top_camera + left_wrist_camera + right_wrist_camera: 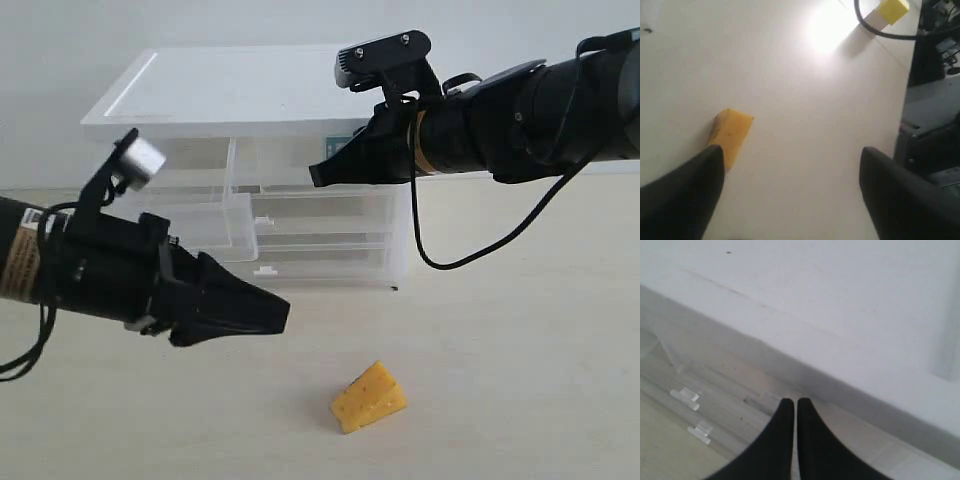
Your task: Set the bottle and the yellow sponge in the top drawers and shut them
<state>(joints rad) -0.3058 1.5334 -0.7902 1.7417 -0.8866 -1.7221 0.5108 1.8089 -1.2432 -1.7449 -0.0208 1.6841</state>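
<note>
I am holding my left gripper [272,316] well above the table [520,400], in front of the chest [250,90] and pointing towards the middle of the scene. Its jaws are standing wide apart with nothing between them. In the left wrist view the two dark fingers [682,197] are framing bare tabletop.

Behind that arm, the left top drawer [195,225] is standing pulled out from the chest, its clear front well forward of the rest. I am seeing nothing inside it from here.

The yellow sponge [369,397] is lying on the table in front of the chest, ahead of my left gripper and apart from it. In the left wrist view the yellow sponge [732,134] is showing at the tip of one finger, partly hidden behind it, and nothing is gripping it.

Further right, I am reaching my right gripper [318,177] across to the front of the right top drawer [285,165], which is sitting further back than the left one. The jaws are pressed together, with only a hairline between the fingertips [810,435], and I am seeing nothing held in them. Past the tips lie the chest's white top and two small tab handles [685,397] lower down.

A teal patch [342,148] is showing just behind that gripper. I cannot tell whether it is the bottle.
</note>
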